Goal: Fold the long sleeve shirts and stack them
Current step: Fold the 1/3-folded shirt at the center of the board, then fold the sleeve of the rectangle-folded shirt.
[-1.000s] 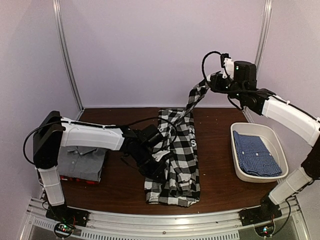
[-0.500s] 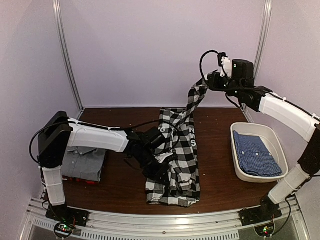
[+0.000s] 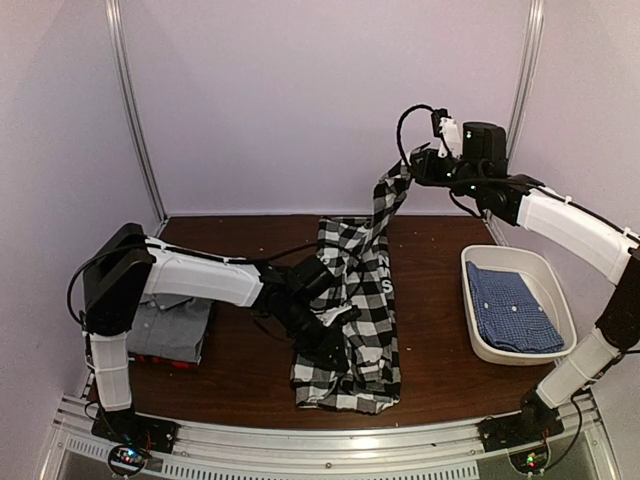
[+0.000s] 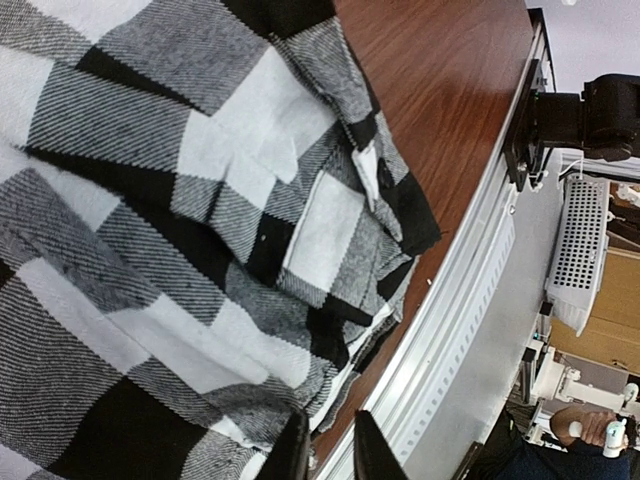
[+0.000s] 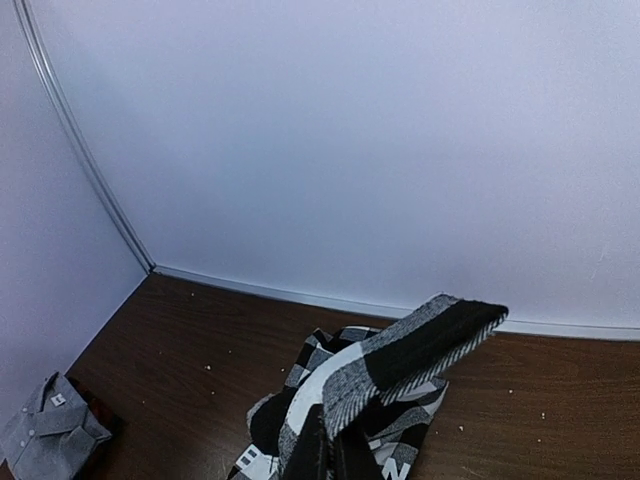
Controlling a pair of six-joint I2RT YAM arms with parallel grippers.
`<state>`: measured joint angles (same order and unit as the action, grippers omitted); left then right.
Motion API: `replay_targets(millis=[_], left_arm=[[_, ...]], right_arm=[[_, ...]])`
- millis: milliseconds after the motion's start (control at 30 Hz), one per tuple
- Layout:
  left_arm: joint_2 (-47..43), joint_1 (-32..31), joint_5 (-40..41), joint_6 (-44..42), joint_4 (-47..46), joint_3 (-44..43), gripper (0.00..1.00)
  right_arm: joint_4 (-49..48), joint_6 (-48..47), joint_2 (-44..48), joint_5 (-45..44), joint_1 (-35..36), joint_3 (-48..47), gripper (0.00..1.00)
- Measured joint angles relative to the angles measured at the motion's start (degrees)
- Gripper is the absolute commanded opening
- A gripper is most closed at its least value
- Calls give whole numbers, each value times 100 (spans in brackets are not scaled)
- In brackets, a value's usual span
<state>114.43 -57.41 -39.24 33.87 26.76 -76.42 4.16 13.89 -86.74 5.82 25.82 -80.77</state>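
Note:
The large black-and-white check shirt (image 3: 365, 320) lies lengthwise in the middle of the table; it also fills much of the left wrist view (image 4: 200, 230). My right gripper (image 3: 408, 172) is shut on one sleeve (image 5: 400, 360) and holds it high over the far end of the shirt, the cuff sticking out past the fingers. My left gripper (image 3: 335, 345) rests low on the shirt's near left part; in the left wrist view (image 4: 330, 450) its jaws stand narrowly apart with nothing between them, at the near hem. The grey shirt (image 3: 165, 325) lies folded at left on a red-black one (image 3: 160, 360).
A white oval tub (image 3: 520, 255) at the right holds the folded blue fine-checked shirt (image 3: 512, 308). The metal rail (image 3: 330, 440) runs along the table's near edge, close to the check shirt's hem. Walls close the back and both sides.
My left gripper has slid slightly right over the check shirt. My right gripper has moved slightly left with the sleeve still held up.

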Motion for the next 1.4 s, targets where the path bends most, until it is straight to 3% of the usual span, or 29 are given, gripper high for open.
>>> replay_targets(millis=[133,367,633,800,1033,1200,1400], left_arm=[[-4,-4,-101,26,-94,-31,33],[-317,109,-302,164,-560,-111,34],[-754,1207,-44,664,-1394,-129,33],[-297,1823,157,1008,-2074,-562,33],[918,1993,236,1434,-2881,-1451,30],[1281,2166,304,1753,-2979,-1467,30],[1064,2406,632,1882,-2988,-990,29]], right_arm=[[20,2,26,238,0,267,2],[229,-2,181,975,7,776,2],[289,-85,417,1670,341,1108,2],[442,-205,413,1786,737,1228,2],[632,-330,407,1832,1320,1290,2],[874,-476,319,1829,1707,1309,3],[1032,-516,-96,1816,1989,1506,4]])
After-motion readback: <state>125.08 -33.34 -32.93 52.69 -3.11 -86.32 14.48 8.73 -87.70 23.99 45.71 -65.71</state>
